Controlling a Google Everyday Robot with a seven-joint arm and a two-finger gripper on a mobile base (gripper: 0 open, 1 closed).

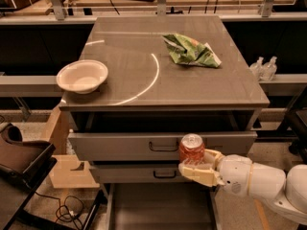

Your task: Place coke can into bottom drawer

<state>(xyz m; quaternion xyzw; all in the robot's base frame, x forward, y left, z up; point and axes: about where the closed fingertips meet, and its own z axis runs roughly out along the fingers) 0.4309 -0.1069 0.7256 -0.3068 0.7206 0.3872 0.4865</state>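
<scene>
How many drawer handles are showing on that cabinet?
2: the upper handle on the higher drawer front, the lower handle beside the gripper, which holds the coke can. Others may be hidden.

Bench (201,87) carries two items. White bowl (82,75) sits up-left of the pincer (193,165), which grips the coke can (192,148) below the front edge. Crumpled green bag (190,51) lies straight above it, far side.
</scene>
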